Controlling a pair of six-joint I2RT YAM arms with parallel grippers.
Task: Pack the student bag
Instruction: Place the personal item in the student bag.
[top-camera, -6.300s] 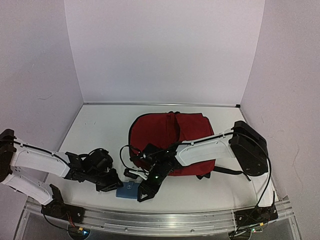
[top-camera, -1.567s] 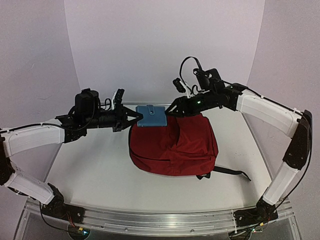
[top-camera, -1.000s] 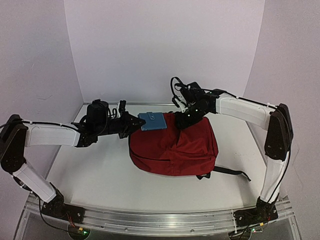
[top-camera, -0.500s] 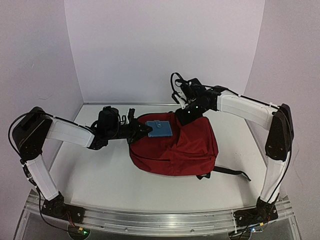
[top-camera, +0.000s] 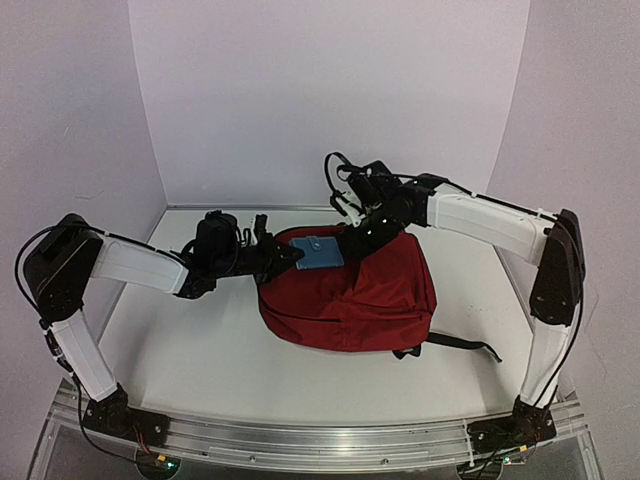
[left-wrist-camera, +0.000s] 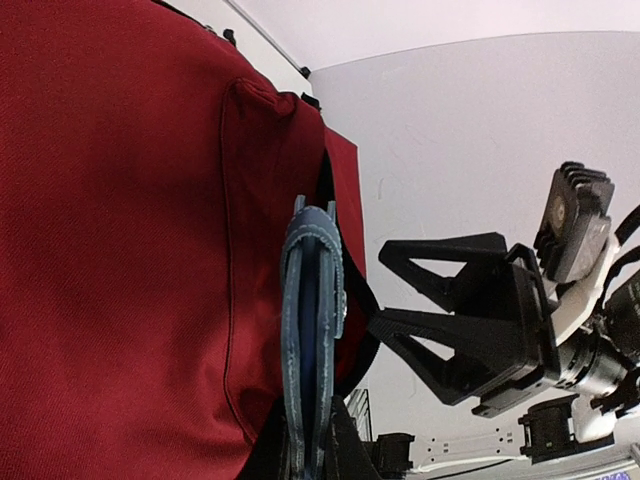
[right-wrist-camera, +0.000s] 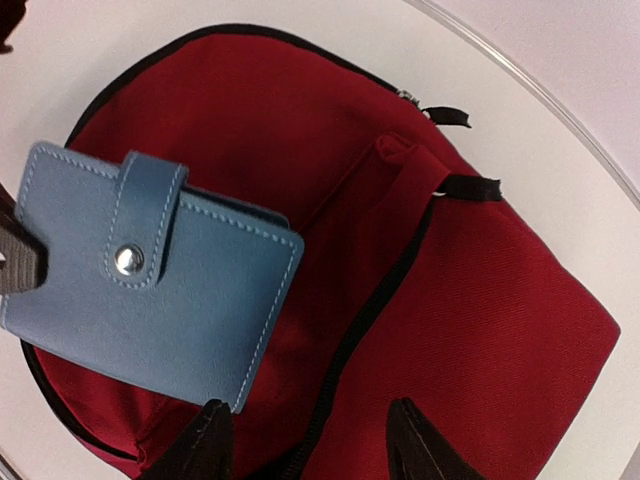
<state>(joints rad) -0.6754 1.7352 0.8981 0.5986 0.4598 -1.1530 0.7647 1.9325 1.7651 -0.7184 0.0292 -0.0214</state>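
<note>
Holding the blue snap wallet (top-camera: 318, 252) by its left edge, the left claw (top-camera: 291, 257) is clenched on it and carries it just above the upper left part of the student bag (top-camera: 360, 290), which lies flat in the middle of the bench (top-camera: 190, 330). The right claw (right-wrist-camera: 312, 440) hangs released over the bag's black zipper (right-wrist-camera: 368, 310), with nothing between its jaws. Risks, as judged: no view shows the zipper mouth gaping, so a wallet let go here could land on closed fabric and slide off the rounded top onto the bench. The grip is on one edge only, so the wallet may pivot or slip when pressed against cloth. The two claws are near each other and could clash if both close on the opening. The soft fabric will likely fold shut unless one lip is pinched and lifted. Surface: plain white matt bench, metal rail (top-camera: 320, 445) along the near edge. Room: pale lilac walls (top-camera: 320, 100) on three sides.
</note>
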